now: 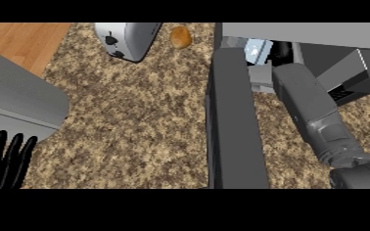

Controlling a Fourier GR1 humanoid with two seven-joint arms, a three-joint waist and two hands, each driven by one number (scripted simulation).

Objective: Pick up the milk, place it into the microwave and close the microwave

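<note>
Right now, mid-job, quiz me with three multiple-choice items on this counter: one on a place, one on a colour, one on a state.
1. Where does the toaster stand?
A. upper left of the counter
B. inside the microwave
C. at the lower right edge

2. What colour is the small rounded item beside the toaster?
A. blue
B. orange-brown
C. green

3. How is the microwave door?
A. shut
B. missing
C. swung open

Answers: 1 A, it sits near the top edge, left of the microwave. 2 B, it shows orange-brown against the speckled counter. 3 C, the door juts toward the viewer while the right forearm reaches inside.
</note>
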